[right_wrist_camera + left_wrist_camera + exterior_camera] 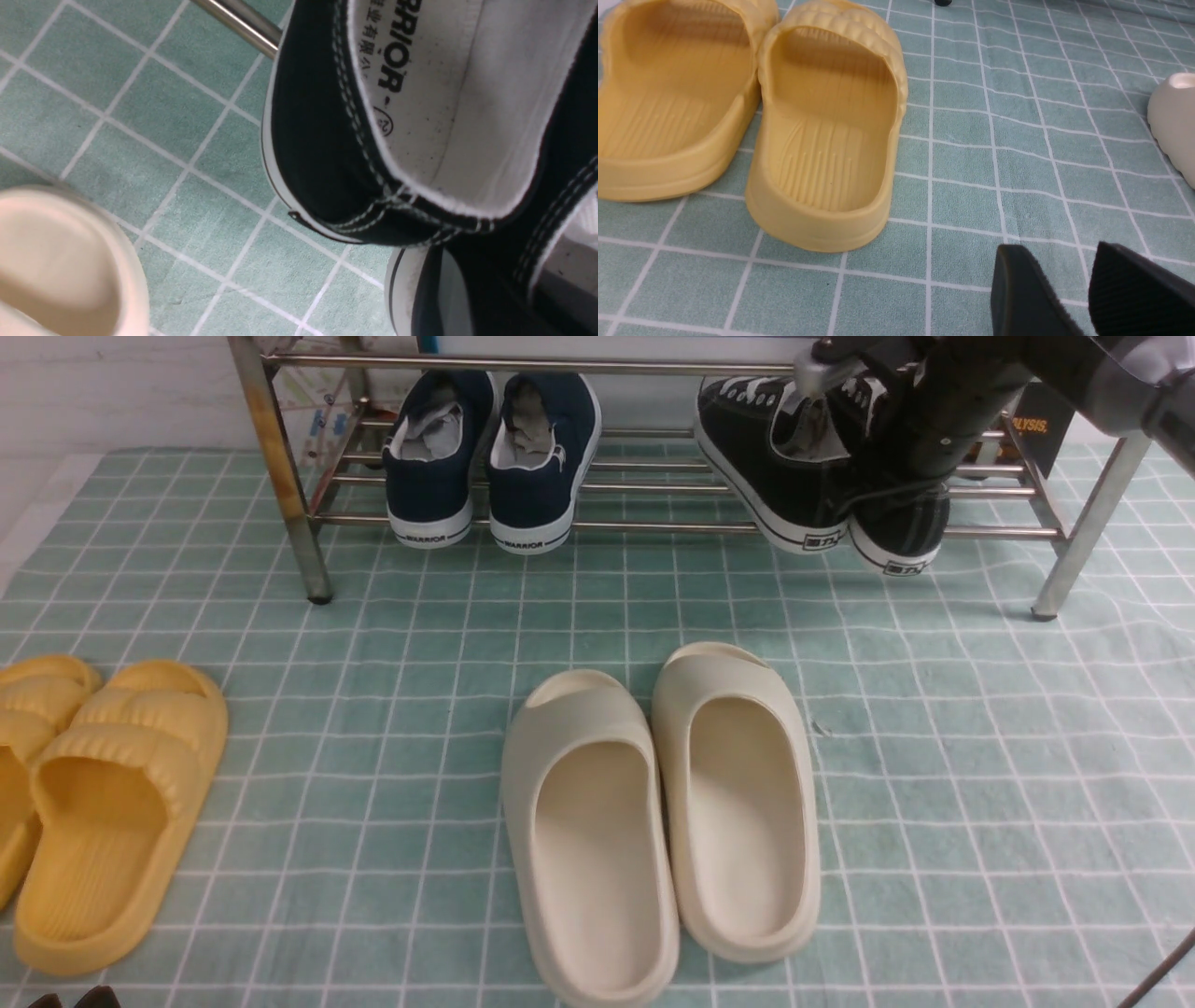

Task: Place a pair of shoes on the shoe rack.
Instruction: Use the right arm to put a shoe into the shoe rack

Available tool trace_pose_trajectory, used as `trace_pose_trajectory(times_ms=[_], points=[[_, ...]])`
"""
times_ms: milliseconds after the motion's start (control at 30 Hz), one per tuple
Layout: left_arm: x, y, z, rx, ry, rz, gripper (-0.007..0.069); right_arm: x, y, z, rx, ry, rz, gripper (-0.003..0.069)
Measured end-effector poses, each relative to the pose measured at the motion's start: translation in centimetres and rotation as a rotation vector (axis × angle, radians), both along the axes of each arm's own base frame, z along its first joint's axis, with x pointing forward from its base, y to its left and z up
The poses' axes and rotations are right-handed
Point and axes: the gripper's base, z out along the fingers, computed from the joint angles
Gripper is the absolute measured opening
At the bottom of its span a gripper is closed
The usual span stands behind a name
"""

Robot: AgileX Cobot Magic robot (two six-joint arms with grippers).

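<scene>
The pair of shoes, two black canvas sneakers with white soles, is at the right end of the shoe rack point(644, 527). The left shoe point(766, 476) and the right shoe point(901, 537) both tilt, their heels hanging past the front bar. My right gripper point(864, 439) reaches down between their collars and is shut on them; its fingers are hidden by the canvas. The right wrist view shows one heel point(317, 140) pressed against the other point(420, 289), beside a rack bar point(238, 21). My left gripper point(1057, 249) is open and holds nothing, low over the cloth near the yellow slides point(826, 135).
Navy sneakers point(490, 457) stand on the rack's left half. Cream slides point(663, 821) lie mid-cloth in front of the rack, yellow slides point(103, 803) at the front left. The rack's rust-stained leg point(280, 457) stands at the left, another leg point(1083, 532) at the right.
</scene>
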Motion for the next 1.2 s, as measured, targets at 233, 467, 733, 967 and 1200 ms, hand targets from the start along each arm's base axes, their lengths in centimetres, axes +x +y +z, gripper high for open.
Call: trace_pose_trajectory(times_ms=[233,467,733,967,1200], points=[[0.0,0.0,0.0,0.000,0.000,0.000,0.0238,0.1,0.1,0.8,0.066,-0.033,-0.064,0.0232],[0.0,0.0,0.0,0.000,0.000,0.000,0.0238,-2.8,-0.4,5.0,0.069,0.032,-0.073,0.0474],[0.0,0.0,0.0,0.000,0.000,0.000,0.0238,-5.0,-0.9,3.7,0.035,0.155,-0.077,0.0316],[0.0,0.0,0.0,0.000,0.000,0.000,0.0238,-6.5,-1.3,-2.0,-0.042,0.336,-0.053,0.0005],[0.0,0.0,0.0,0.000,0.000,0.000,0.0238,-4.0,-1.5,-3.0,-0.007,0.125,-0.108,-0.0003]])
